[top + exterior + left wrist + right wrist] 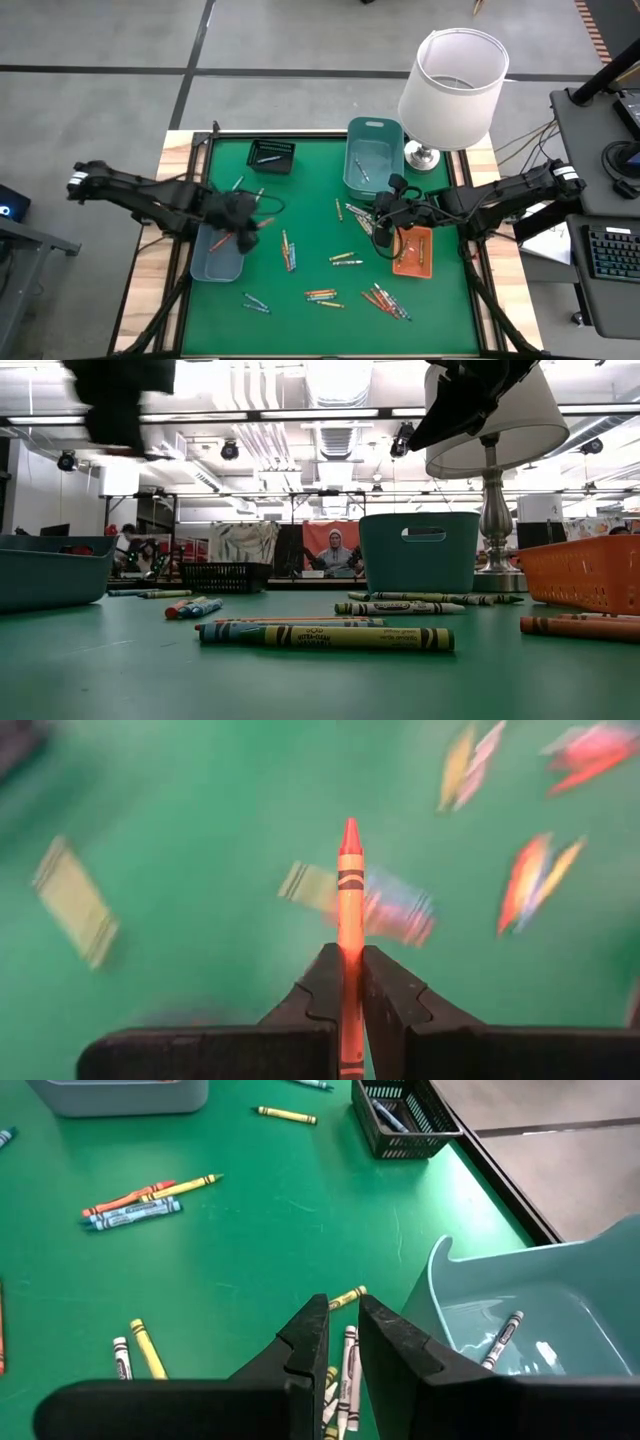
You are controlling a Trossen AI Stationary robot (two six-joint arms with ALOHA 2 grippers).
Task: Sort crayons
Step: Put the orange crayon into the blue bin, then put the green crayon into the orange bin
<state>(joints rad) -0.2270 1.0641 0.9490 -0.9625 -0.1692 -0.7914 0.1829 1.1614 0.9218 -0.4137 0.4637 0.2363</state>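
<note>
Low view, nearest the lens: a yellow-green crayon lies flat on the green table, with more crayons scattered behind it toward the far edge.

From above, the near half of the table holds most of the unsorted crayons: small clusters near the middle of the near edge and toward the near right corner, and a pair toward the near left. Further in, a few lie mid-table.

At the left edge, the left gripper hangs over the grey-blue tray, its jaws closed on an orange-red crayon that sticks out between the fingers. At the right, the right gripper hovers with its jaws slightly parted and nothing between them, above a loose group of white and yellow crayons just beside the teal bin. The orange tray sits near the right edge.

At the far side, the teal bin holds a white crayon or two, and the black basket near the far left corner shows a bluish one.

My reading: sorting is under way, not halfway; most crayons remain loose.
</note>
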